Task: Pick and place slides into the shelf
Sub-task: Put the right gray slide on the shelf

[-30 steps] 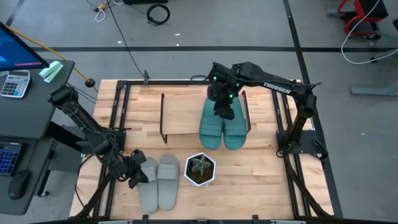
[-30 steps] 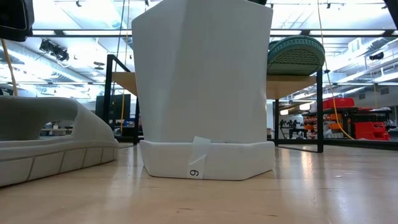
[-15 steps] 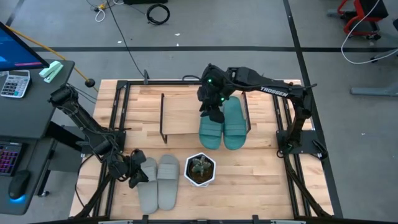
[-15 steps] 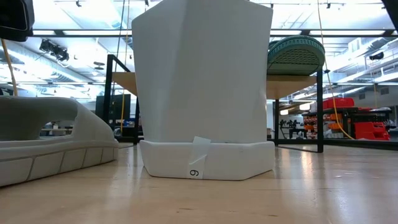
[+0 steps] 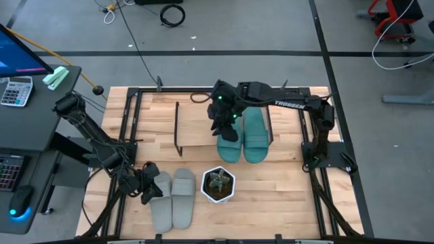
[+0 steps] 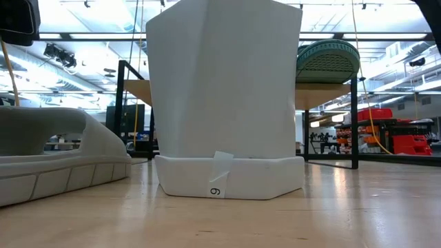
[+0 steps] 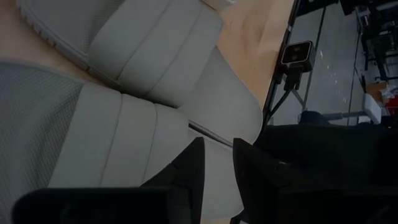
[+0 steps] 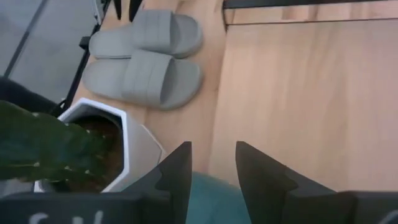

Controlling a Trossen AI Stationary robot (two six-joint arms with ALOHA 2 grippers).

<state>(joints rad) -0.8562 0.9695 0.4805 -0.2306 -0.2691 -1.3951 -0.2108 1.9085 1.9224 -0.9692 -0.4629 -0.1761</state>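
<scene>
High view, teal slides (image 5: 242, 135): I see the pair side by side on the right end of the shelf (image 5: 196, 120), toes towards the front of the table.
Grey slides (image 5: 172, 197): I see both flat on the tabletop (image 5: 285, 196) at the front left, side by side, well apart from the shelf.
Shelf: I read it as standing at the back centre of the table; its left part is bare board.
Right gripper (image 5: 224, 125): I place it over the shelf at the left teal slide's heel end. From the right wrist view its fingers (image 8: 176, 175) stand a little apart with nothing between them.
Left gripper (image 5: 148, 186): I see it low at the front left, just beside the left grey slide. In the left wrist view its fingers (image 7: 188, 171) stand slightly apart, empty, over the grey straps.
White hexagonal pot (image 5: 218, 184): I see it between the grey slides and the shelf front, holding a plant; it fills the low view.
</scene>
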